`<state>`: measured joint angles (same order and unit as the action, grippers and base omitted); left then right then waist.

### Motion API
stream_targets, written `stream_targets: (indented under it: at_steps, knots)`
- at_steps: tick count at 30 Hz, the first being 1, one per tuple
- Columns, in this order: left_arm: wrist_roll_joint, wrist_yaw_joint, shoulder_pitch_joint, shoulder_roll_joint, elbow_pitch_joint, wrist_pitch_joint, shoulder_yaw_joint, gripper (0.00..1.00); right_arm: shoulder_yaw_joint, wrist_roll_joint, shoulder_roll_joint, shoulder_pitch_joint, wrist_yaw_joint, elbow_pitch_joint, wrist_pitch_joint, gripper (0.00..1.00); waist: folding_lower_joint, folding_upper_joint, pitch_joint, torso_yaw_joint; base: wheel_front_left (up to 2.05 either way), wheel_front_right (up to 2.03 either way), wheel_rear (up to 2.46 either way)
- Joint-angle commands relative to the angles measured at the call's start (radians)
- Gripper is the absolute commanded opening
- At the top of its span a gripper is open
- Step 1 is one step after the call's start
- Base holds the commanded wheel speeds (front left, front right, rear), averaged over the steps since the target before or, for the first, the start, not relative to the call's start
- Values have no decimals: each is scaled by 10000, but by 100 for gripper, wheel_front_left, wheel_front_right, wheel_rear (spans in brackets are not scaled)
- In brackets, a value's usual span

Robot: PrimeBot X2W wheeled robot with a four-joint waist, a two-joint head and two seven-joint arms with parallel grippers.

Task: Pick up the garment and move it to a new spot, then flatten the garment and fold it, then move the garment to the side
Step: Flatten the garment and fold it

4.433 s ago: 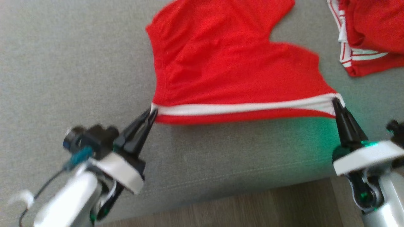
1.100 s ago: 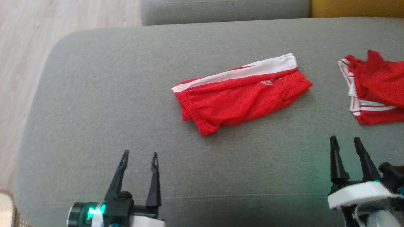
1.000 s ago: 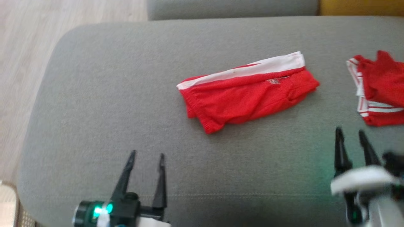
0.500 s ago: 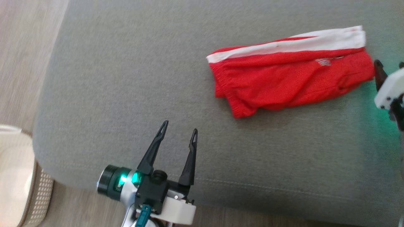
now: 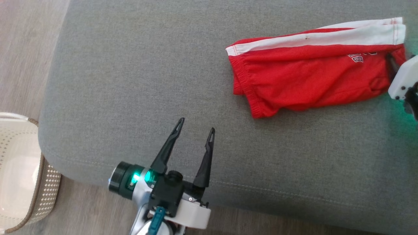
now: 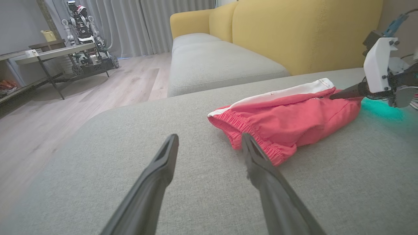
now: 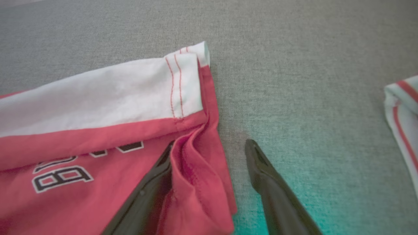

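Note:
The garment (image 5: 313, 78), red shorts with a white side stripe, lies folded on the grey cushion (image 5: 130, 81) at the upper right of the head view. My left gripper (image 5: 196, 125) stands open over bare cushion near the front edge, short of the elastic waistband (image 6: 258, 137). My right gripper (image 7: 210, 145) is open at the garment's (image 7: 98, 130) right end. Its left finger (image 7: 153, 182) rests on the red cloth beside a raised fold of the hem, and its right finger (image 7: 271, 186) is on the cushion. That fold lies between the two fingers.
A second red and white garment (image 7: 401, 107) lies further right on the cushion. A pale woven basket (image 5: 19, 176) stands on the wooden floor at the lower left. Beyond are another grey seat (image 6: 215, 62), a yellow sofa (image 6: 294, 32) and another robot (image 6: 81, 29).
The head camera has swung left and down. My right gripper has come up to the garment's right end. Earlier both grippers held the spread garment's edge; it now lies folded and free.

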<state>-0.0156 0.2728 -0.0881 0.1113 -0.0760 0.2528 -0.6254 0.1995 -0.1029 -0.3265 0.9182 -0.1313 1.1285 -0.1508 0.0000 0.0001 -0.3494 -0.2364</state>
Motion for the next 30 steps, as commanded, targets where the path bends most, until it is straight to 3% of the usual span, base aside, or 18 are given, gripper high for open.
stream_targets:
  at_steps: [1, 2, 3, 10, 20, 30]
  knots:
    - [-57, 42, -193, 25, -313, 89, 234, 100, -243, -62, 86, -202, 6, 194, -219, 45, 0, -1, -3, 18, 0, 0, 0]
    - [-57, 57, -208, 38, -306, 89, 212, 100, -282, -163, 152, -163, 6, 265, -178, 8, 0, -1, -3, 33, 0, 0, 0]
    - [-52, 77, -218, 49, -296, 89, 197, 100, -327, -268, 215, -144, 6, 326, -131, 0, 0, -1, 8, 54, 0, 0, 0]
    - [91, 193, -137, 191, -228, 89, 209, 100, -715, -971, 164, -189, 6, 231, 871, 0, 0, -1, 420, 559, 0, 0, 0]
    - [171, 247, -18, 312, -196, 89, 160, 100, -1713, -1469, -798, 75, 6, -400, 1536, 0, 0, -1, 937, 1361, 0, 0, 0]
    - [294, 252, -21, 255, -77, 89, 145, 100, -3446, -2183, -243, 412, 6, -1560, 1372, 0, 0, -1, 1200, 1372, 0, 0, 0]
